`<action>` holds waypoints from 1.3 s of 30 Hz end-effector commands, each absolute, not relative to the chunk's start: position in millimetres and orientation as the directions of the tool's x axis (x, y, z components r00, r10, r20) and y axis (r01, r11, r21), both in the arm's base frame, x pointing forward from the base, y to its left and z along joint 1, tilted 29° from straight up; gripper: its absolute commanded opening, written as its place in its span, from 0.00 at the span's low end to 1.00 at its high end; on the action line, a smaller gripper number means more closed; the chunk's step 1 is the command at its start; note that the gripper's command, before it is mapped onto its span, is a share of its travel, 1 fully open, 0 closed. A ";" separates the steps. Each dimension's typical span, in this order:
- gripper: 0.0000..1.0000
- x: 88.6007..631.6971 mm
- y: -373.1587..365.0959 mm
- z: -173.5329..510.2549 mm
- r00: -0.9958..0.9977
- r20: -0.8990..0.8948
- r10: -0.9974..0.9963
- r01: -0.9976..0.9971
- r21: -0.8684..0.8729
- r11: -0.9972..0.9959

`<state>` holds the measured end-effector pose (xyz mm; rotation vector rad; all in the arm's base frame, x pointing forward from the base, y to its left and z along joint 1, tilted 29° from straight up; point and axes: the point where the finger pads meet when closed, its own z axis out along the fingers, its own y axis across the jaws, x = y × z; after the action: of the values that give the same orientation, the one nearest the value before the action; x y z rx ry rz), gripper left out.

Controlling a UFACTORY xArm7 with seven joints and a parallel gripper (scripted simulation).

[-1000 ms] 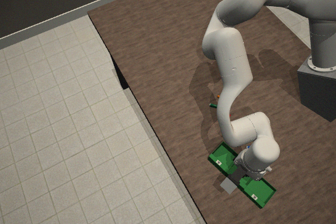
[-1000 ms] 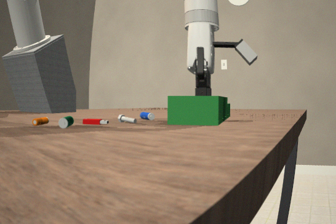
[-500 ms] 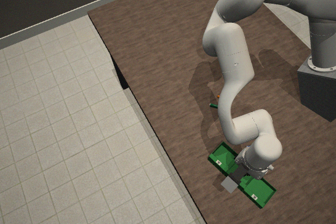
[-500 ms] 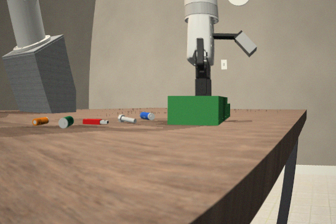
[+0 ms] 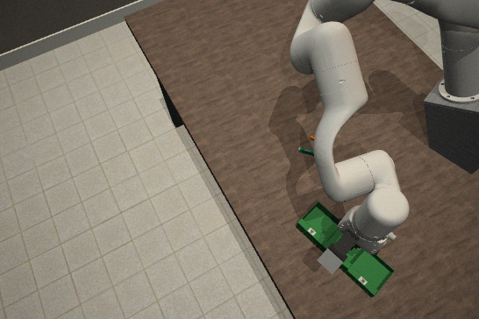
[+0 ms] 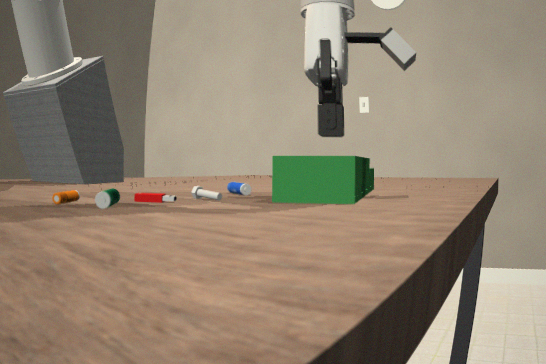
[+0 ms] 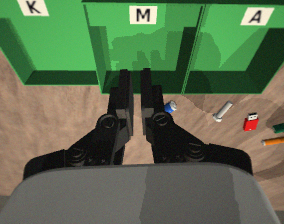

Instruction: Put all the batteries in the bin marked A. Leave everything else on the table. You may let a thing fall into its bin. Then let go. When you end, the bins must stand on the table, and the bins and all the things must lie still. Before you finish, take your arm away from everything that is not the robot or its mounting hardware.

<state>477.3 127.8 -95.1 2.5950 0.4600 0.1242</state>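
Bin A point(image 7: 228, 83) point(image 6: 314, 179) is green and stands at the right end of the bin row in the wrist view; no thing shows in its visible part. My gripper point(image 7: 136, 84) point(image 6: 331, 134) is partly open, with a narrow empty gap between the fingertips, above the bins and in line with bin M in the wrist view. A short blue battery point(image 7: 170, 107) point(image 6: 239, 188) lies on the table beside the bins. A green cylinder point(image 7: 283, 127) point(image 6: 107, 198) point(image 5: 306, 151) and an orange cylinder point(image 7: 275, 141) point(image 6: 66, 197) point(image 5: 312, 138) lie farther off. The arm partly hides both in the top view.
Bin M point(image 7: 143, 45) and bin K point(image 7: 58, 50) stand with bin A in one row. A pale bolt point(image 7: 223, 111) point(image 6: 206, 193) and a red USB stick point(image 7: 251, 122) point(image 6: 150, 197) lie between the blue battery and the cylinders. The arm hides the middle of the bin row in the top view.
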 end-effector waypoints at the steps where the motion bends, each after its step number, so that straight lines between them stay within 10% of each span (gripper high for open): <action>1: 0.07 475.4 141.6 -98.7 0.937 0.005 0.349 0.303 0.486 -0.820; 39: 0.07 472.6 184.0 -167.1 0.937 0.005 0.349 0.303 0.486 -0.820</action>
<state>470.6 184.7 -162.2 2.5964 0.4642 0.1234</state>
